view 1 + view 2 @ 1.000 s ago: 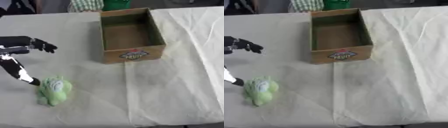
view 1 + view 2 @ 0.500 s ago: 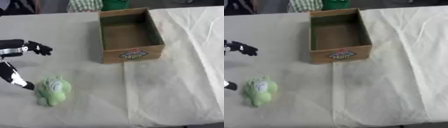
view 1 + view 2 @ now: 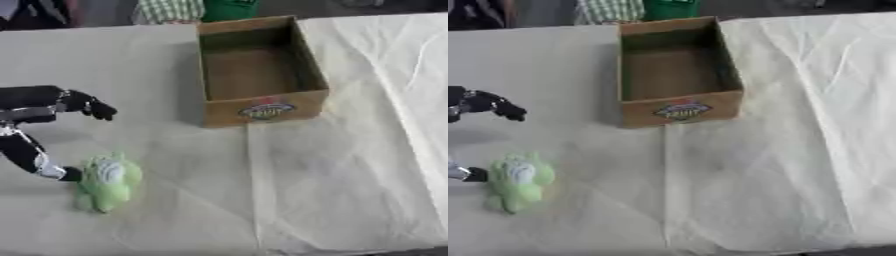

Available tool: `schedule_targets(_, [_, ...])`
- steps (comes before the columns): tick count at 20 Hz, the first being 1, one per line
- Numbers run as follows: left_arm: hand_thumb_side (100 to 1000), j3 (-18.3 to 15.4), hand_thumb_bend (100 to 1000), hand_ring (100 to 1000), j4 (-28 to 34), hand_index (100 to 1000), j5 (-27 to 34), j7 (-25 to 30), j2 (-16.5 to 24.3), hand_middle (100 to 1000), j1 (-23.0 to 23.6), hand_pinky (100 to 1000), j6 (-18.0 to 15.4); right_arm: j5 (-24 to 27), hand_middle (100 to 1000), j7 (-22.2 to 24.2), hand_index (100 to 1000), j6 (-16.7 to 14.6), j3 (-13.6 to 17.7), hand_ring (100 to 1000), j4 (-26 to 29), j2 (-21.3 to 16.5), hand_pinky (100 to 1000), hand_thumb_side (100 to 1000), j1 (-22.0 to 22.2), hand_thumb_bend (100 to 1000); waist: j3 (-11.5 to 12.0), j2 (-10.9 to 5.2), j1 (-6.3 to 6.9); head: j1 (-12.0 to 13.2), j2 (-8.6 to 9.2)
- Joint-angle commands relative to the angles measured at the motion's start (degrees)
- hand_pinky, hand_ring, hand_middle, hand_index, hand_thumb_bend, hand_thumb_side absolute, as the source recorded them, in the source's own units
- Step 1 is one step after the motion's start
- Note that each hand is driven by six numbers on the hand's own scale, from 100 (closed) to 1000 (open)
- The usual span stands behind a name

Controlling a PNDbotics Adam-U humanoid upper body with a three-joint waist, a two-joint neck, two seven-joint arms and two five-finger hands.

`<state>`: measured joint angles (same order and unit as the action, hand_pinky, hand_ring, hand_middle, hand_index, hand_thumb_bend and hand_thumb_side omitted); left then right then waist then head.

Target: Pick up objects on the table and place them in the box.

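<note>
A green plush toy (image 3: 105, 181) was seen lying on the white tablecloth (image 3: 350, 165) near the front left edge. The left hand (image 3: 39, 127) was reached in from the left side, and it was spread open: one black finger (image 3: 44, 165) was touching the left side of the toy, while the other (image 3: 96, 109) was held above the cloth, well apart from it. Nothing was pinched between them. Farther back, near the middle of the table, an open cardboard box (image 3: 260, 70) was placed, and nothing could be seen inside it. A round coloured label (image 3: 264, 110) was shown on its front wall, but its writing could not be read. Behind the box, at the far edge, a green object (image 3: 229, 9) was partly seen.
</note>
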<state>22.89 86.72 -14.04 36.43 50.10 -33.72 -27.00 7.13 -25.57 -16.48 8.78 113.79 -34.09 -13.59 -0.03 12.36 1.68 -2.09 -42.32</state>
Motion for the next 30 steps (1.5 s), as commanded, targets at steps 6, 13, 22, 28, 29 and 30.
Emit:
schedule_targets(6, [352, 0.81, 622, 813, -1.45, 985, -1.91, 15.54, 0.02, 798, -2.23, 804, -18.21, 0.22, 742, 0.19, 879, -0.08, 0.19, 714, 0.8, -1.41, 838, 520, -0.46, 100, -0.03, -0.86, 0.07, 0.15, -0.18])
schedule_targets(13, [384, 2.14, 604, 818, -1.89, 937, -7.2, 15.54, -0.93, 810, -3.21, 772, -18.57, 0.25, 742, 0.28, 880, -0.08, 0.1, 714, 0.8, -1.4, 838, 520, -0.46, 100, -0.14, -0.86, 0.14, 0.11, -0.23])
schedule_targets(22, [359, 2.5, 496, 832, -2.48, 918, -8.58, 15.54, -0.3, 845, -0.06, 792, -19.61, 0.14, 742, 0.18, 880, -0.11, 0.13, 715, 0.8, -1.34, 839, 521, -0.3, 100, -0.42, -0.73, 0.11, 0.04, -0.26])
schedule_targets(28, [347, 2.4, 526, 835, -1.18, 910, -8.4, 15.54, 1.24, 844, 1.76, 796, -19.96, 0.22, 742, 0.21, 880, -0.15, 0.06, 714, 0.8, -1.34, 838, 522, -0.34, 100, -0.34, -0.76, 0.02, 0.07, -0.16])
schedule_targets(29, [347, 2.38, 527, 834, -0.88, 906, -8.26, 15.54, 1.85, 839, 2.0, 797, -20.16, 0.24, 742, 0.19, 880, -0.2, 0.07, 714, 0.8, -1.38, 838, 522, -0.36, 100, -0.33, -0.75, -0.01, 0.12, -0.15])
schedule_targets(30, [345, 2.41, 525, 832, -0.63, 897, -8.07, 15.54, 2.43, 831, 2.23, 797, -20.33, 0.25, 742, 0.17, 880, -0.22, 0.07, 715, 0.8, -1.41, 838, 522, -0.36, 100, -0.31, -0.73, -0.02, 0.21, -0.12])
